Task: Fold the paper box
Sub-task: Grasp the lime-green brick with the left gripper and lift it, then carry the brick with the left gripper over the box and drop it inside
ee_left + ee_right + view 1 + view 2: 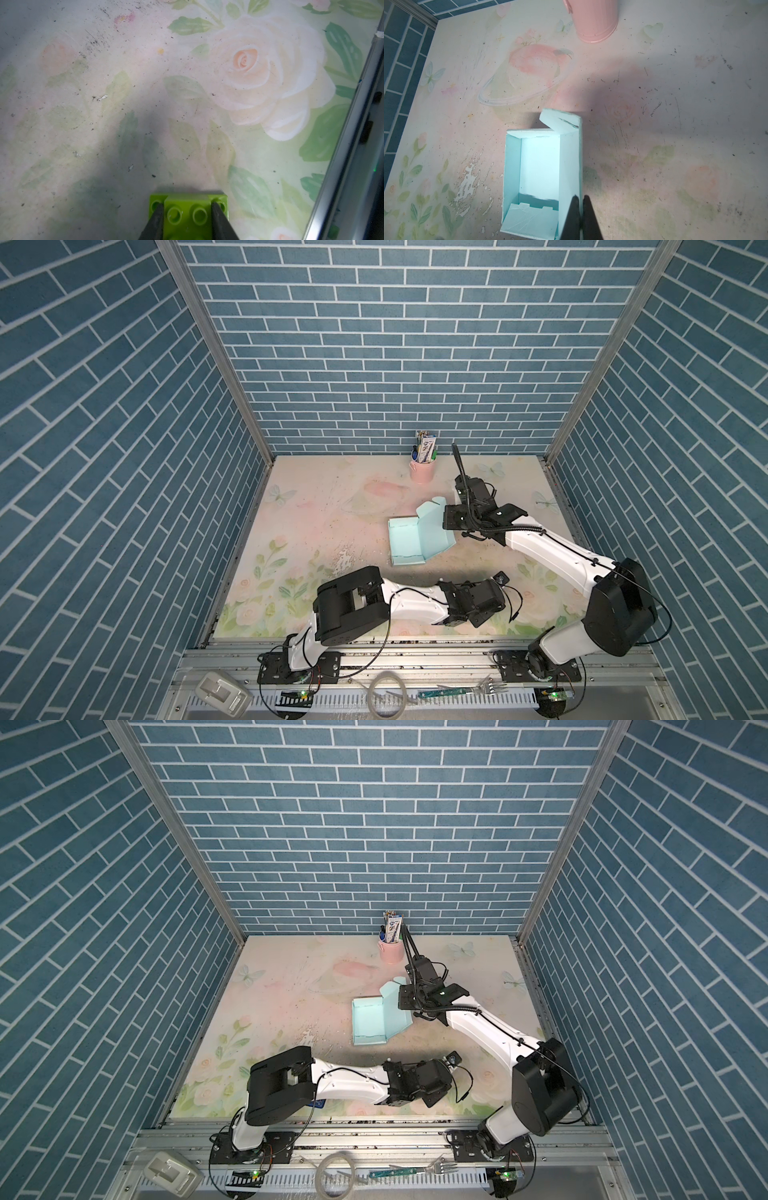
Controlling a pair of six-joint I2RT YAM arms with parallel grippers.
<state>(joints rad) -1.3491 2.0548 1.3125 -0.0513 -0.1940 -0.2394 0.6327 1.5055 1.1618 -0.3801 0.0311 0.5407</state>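
The paper box lies on the tabletop, to the right of the middle and near the right arm. It is well apart from the pink pen holder at the far edge. The box is only partly formed. In the right wrist view its floor is seen flat on the tabletop, and one long wall and the far end wall are raised. A small flap is tilted at the far corner, and a creased flap lies loose at the near end.

The other long panel is pinched at its top edge by the right end effector, whose fingers are closed on the thin card with almost no gap. In both top views this panel is seen lifted on the side of the right arm.

The left end effector is low near the front of the tabletop, well apart from the box. Its fingers are set narrow on either side of the raised middle of a green toy brick. Whether the brick is already pressed cannot be told.

The step in hand is judged to be the raising of this last long panel. For the next move, the panel probably has to be turned about its crease until it is upright, and the loose end flaps then tucked in. The floor is not held down by anything, so a gentle pull is called for; otherwise the whole box may be dragged or tipped.
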